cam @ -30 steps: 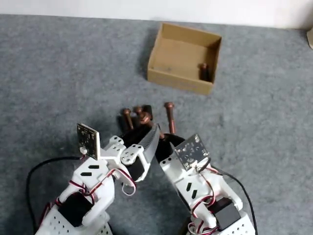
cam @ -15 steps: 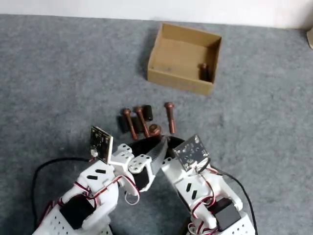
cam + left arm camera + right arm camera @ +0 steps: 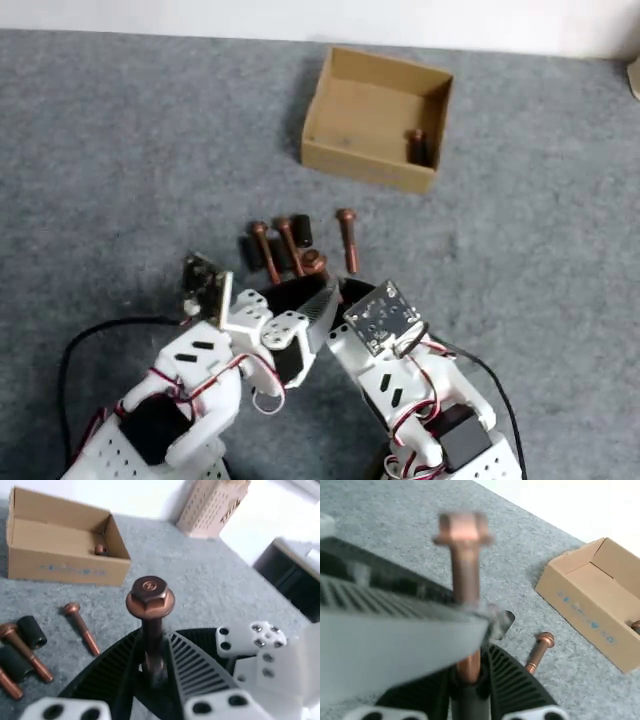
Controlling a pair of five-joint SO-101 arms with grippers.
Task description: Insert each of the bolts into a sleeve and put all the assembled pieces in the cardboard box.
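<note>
Left hand (image 3: 151, 642) clamps a copper bolt (image 3: 150, 599); right hand (image 3: 470, 672) grips a dark sleeve (image 3: 465, 702).
Crowded at lower centre; a tilted bolt may jam on the rim or slip.

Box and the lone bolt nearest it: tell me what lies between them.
Nothing. In the high view the stretch between the box and that bolt is bare grey mat.

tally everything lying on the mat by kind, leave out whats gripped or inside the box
bolts: 3
sleeves: 3
box: 1
total: 7
</note>
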